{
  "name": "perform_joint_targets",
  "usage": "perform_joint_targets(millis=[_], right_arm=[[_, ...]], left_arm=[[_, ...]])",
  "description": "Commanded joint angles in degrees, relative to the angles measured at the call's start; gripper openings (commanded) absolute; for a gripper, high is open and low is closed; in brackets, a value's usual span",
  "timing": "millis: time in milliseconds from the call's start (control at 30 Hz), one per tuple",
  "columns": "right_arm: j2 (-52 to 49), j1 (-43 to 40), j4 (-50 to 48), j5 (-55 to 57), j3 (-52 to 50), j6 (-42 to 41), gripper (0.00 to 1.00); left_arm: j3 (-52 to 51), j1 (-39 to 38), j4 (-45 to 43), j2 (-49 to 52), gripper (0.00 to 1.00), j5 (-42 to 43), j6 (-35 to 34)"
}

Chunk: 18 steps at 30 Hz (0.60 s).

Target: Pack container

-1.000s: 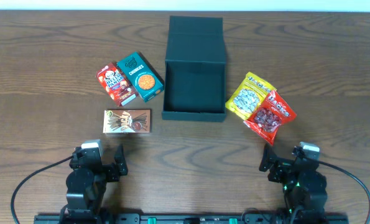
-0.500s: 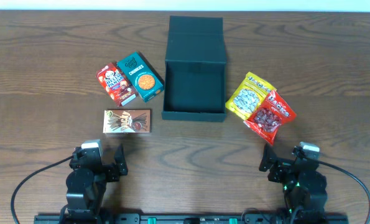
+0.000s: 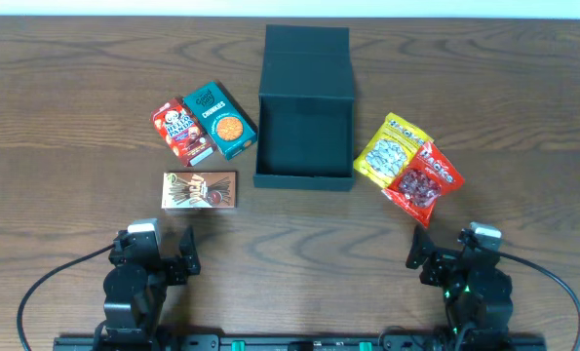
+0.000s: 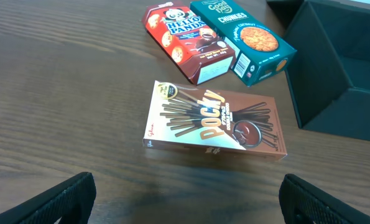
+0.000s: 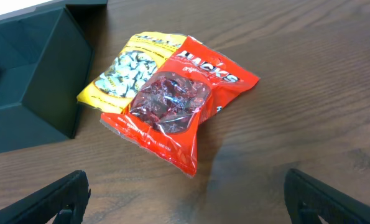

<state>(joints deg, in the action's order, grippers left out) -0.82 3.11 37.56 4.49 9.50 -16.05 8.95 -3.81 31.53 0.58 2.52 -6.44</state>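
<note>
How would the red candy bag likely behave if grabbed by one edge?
The red bag is glossy film with loose sweets visible through its window, so it would probably sag and its contents shift. The slick film may slip from a shallow pinch. It overlaps the yellow bag, so pushing it would likely drag that too.

Robot test bench: wood-grain table (image 3: pixel 65 68), mounting rail (image 3: pixel 299 343).
</note>
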Motion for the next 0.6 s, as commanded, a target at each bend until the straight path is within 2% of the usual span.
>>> perform_joint_targets(millis=[0,233,433,567], right_arm=[[0.5,-0.4,-0.1,0.0,-0.5,0.7,0.99],[0.5,-0.4,-0.1,0.0,-0.5,0.7,0.99],[0.5,-0.4,-0.1,0.0,-0.5,0.7,0.99],[0.5,-0.4,-0.1,0.0,-0.5,0.7,0.99]], left_arm=[[-0.5,-0.1,-0.2,-0.4,0.95,3.2,-1.7],[-0.3,-0.1,-0.1,-0.4,0.95,21.1,-31.1],[-0.3,0.0,-1.3,-0.4,0.95,17.6,-36.4],[-0.3,0.0,-7.5,-0.3,0.95,16.8,-37.2]])
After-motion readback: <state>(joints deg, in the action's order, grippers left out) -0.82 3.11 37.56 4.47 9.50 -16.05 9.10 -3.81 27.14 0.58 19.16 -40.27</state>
